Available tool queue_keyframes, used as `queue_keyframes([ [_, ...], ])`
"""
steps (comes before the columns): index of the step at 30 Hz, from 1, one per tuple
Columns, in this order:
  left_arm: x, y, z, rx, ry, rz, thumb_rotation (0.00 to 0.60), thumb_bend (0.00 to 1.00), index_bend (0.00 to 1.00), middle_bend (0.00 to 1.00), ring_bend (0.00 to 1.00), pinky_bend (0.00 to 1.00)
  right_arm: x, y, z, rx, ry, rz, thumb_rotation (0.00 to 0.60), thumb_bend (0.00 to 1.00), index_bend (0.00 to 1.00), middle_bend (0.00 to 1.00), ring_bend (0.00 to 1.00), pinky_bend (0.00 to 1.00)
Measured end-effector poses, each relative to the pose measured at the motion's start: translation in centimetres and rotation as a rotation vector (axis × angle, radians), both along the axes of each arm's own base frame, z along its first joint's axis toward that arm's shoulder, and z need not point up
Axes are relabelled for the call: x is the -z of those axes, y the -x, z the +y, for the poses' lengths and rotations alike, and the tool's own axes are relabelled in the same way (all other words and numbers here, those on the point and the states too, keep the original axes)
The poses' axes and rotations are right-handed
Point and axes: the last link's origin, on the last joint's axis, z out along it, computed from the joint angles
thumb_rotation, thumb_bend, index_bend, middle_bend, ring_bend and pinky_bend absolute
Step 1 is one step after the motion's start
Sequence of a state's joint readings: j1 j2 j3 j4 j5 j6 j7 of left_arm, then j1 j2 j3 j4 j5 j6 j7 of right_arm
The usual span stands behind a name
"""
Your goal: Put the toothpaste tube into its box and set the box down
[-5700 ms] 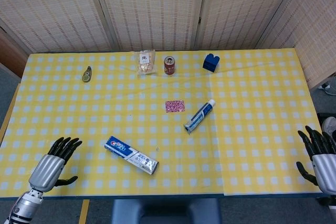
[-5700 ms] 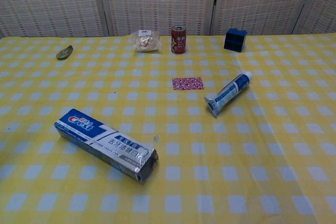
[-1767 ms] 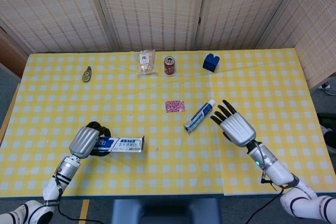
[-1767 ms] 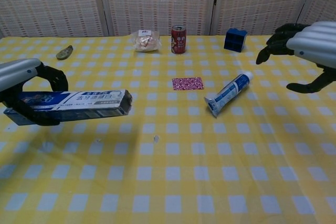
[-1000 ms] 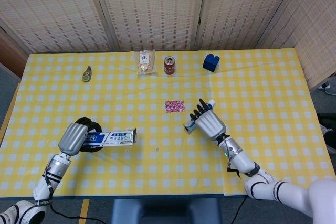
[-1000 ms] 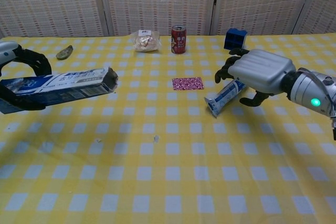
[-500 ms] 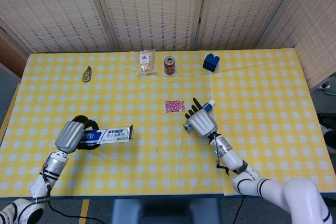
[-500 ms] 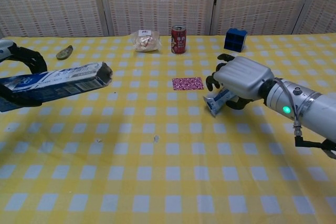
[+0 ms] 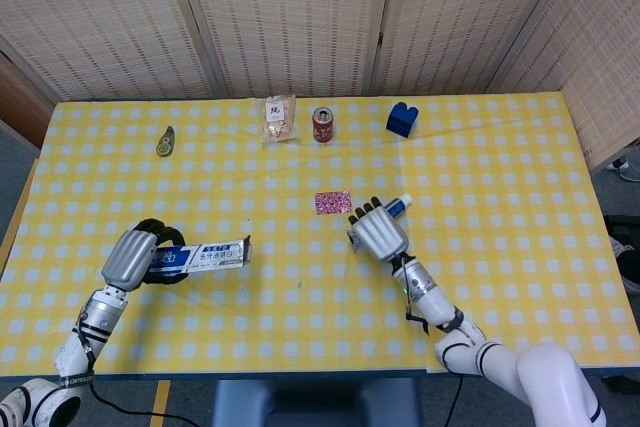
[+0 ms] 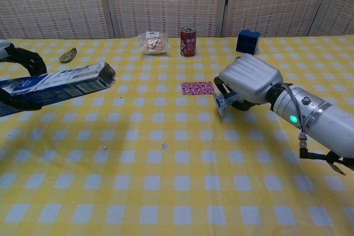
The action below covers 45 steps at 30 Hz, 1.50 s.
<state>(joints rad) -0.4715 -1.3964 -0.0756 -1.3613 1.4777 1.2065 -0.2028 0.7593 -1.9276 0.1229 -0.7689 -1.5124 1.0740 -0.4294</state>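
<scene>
My left hand [image 9: 130,259] grips the blue-and-white toothpaste box [image 9: 212,255] by one end and holds it above the table at the left. The box lies roughly level, and its open dark end [image 10: 107,73] points to the right. In the chest view the left hand [image 10: 19,64] sits at the frame's left edge. My right hand [image 9: 377,232] covers the blue-and-white toothpaste tube at the table's middle, its fingers curled around it. Only the tube's white cap [image 9: 402,203], its crimped tail [image 10: 223,102] and part of its body show past the hand [image 10: 247,83].
A pink patterned packet [image 9: 333,202] lies just left of the right hand. Along the far edge stand a snack bag [image 9: 279,119], a red can [image 9: 322,124] and a blue block [image 9: 401,119]. A small green object [image 9: 166,141] lies far left.
The right hand has come down on the tube and its fingers have closed around it. The left hand has lifted the box off the table and turned it.
</scene>
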Motion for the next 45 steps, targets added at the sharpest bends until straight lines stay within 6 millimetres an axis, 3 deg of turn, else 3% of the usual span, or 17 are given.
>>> queue_keyframes([
  [3, -0.1, -0.1, -0.1, 0.001, -0.003, 0.0, 0.6, 0.15, 0.54, 0.58, 0.42, 0.28, -0.5, -0.3, 0.1, -0.023, 0.009, -0.054, 0.6, 0.39, 0.89, 0.81, 0.76, 0.69],
  [7, -0.3, -0.2, -0.4, 0.0, -0.009, -0.005, 0.6, 0.15, 0.55, 0.58, 0.42, 0.28, -1.5, -0.7, 0.0, -0.038, 0.012, -0.163, 0.6, 0.39, 0.9, 0.82, 0.78, 0.73],
  [13, -0.5, -0.9, -0.9, 0.006, -0.002, -0.014, 0.6, 0.15, 0.55, 0.58, 0.42, 0.28, -4.5, -1.7, 0.2, -0.061, 0.01, -0.375, 0.6, 0.39, 0.9, 0.82, 0.8, 0.79],
  [19, -0.3, -2.2, -1.5, 0.007, 0.022, -0.048, 0.6, 0.15, 0.55, 0.58, 0.42, 0.28, -7.9, -3.5, 1.7, -0.066, -0.014, -0.579, 0.6, 0.39, 0.9, 0.82, 0.79, 0.8],
  [29, 0.8, -4.4, -2.0, -0.009, 0.063, -0.099, 0.6, 0.15, 0.55, 0.58, 0.42, 0.28, -13.7, -7.4, 5.1, 0.176, -0.304, -1.16, 0.6, 0.39, 0.9, 0.82, 0.79, 0.8],
  [35, 0.9, -5.4, -1.9, -0.051, 0.049, -0.2, 0.6, 0.15, 0.55, 0.58, 0.42, 0.28, -16.6, -8.0, 6.0, 0.34, -0.485, -1.455, 0.6, 0.39, 0.9, 0.82, 0.79, 0.8],
  [40, 1.2, -6.8, -2.2, -0.101, 0.091, -0.343, 0.6, 0.15, 0.55, 0.58, 0.42, 0.28, -17.2, -8.1, 6.2, 0.433, -0.6, -1.622, 0.6, 0.39, 0.9, 0.82, 0.79, 0.8],
  [45, 1.8, -7.6, -2.5, -0.099, 0.118, -0.369, 0.6, 0.14, 0.56, 0.58, 0.42, 0.28, -17.3, -8.7, 6.1, 0.492, -0.716, -1.731, 0.6, 0.39, 0.9, 0.82, 0.79, 0.8],
])
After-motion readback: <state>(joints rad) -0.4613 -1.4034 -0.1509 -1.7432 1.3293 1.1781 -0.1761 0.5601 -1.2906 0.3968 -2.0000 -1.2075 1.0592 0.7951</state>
